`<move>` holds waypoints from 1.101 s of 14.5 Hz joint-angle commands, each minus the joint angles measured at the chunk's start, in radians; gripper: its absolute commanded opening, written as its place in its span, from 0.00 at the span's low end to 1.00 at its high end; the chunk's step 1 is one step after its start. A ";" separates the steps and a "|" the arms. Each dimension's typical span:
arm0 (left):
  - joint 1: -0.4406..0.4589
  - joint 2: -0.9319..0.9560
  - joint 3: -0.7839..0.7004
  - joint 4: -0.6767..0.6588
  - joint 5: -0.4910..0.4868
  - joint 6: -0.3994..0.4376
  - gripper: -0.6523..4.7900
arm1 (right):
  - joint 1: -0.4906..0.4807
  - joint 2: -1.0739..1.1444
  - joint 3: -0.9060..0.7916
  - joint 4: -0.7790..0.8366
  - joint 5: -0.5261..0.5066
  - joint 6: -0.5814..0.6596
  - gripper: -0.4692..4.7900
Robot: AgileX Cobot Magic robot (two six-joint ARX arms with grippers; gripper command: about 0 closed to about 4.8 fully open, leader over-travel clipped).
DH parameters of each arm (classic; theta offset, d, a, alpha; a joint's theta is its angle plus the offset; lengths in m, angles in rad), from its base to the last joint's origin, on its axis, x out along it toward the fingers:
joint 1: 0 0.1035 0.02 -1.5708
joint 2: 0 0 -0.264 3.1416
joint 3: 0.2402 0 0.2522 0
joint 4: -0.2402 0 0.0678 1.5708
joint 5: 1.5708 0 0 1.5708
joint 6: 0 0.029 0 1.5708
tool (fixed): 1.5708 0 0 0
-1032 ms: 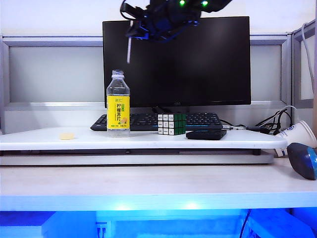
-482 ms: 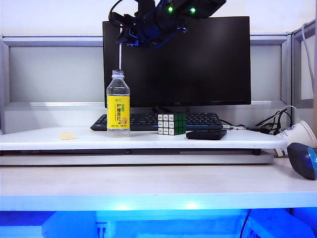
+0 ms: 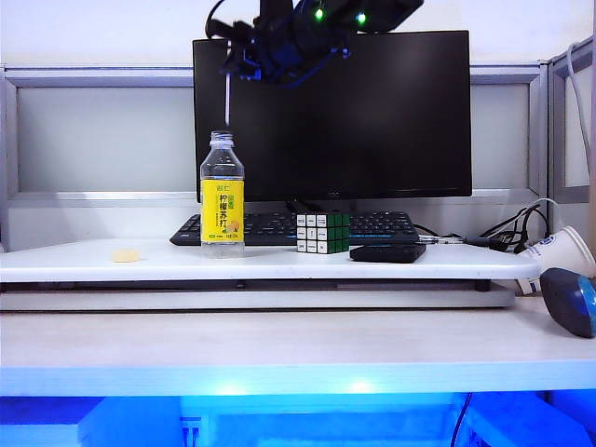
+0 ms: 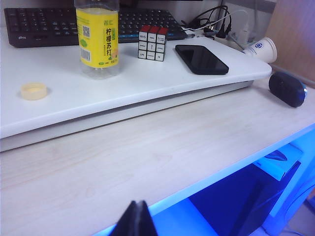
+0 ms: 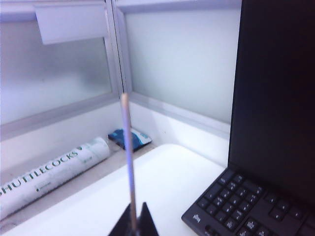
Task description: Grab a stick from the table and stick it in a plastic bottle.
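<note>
The plastic bottle (image 3: 223,196), clear with a yellow label and no cap, stands upright on the raised white shelf of the table (image 3: 279,345). High above it, my right gripper (image 3: 238,63) is shut on the stick (image 3: 227,101). The stick hangs nearly vertical, and its lower tip is just over the bottle's open mouth. In the right wrist view the stick (image 5: 128,162) juts out from between the shut jaws of the right gripper (image 5: 134,221), and the bottle is out of sight. My left gripper (image 4: 139,209) is shut on nothing at the table's front edge, far from the bottle (image 4: 98,37).
On the shelf (image 3: 279,263) are a yellow cap (image 3: 125,254), a Rubik's cube (image 3: 323,233), a black phone (image 3: 387,252) and a keyboard (image 3: 279,226) in front of a monitor (image 3: 372,112). A paper cup (image 3: 559,256) and a dark rounded object (image 3: 568,300) lie at the right. A shuttlecock tube (image 5: 54,172) lies to the left of the shelf.
My right gripper has carried the stick leftward, from above and right of the bottle to directly over its mouth. The left arm has not moved.
</note>
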 commanded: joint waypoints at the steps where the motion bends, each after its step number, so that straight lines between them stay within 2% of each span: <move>1: 0.000 0.001 0.002 -0.004 -0.003 0.005 0.11 | 0.002 0.020 0.013 0.038 0.003 -0.002 0.08; 5: 0.000 0.001 0.002 -0.005 -0.006 0.005 0.11 | 0.003 0.075 0.093 0.032 0.001 0.005 0.08; 15: 0.000 0.001 0.002 -0.005 -0.006 0.005 0.11 | 0.003 0.076 0.093 -0.018 0.000 0.005 0.09; 16: 0.000 0.001 0.002 -0.005 -0.006 0.005 0.11 | 0.003 0.076 0.093 -0.018 0.000 0.006 0.29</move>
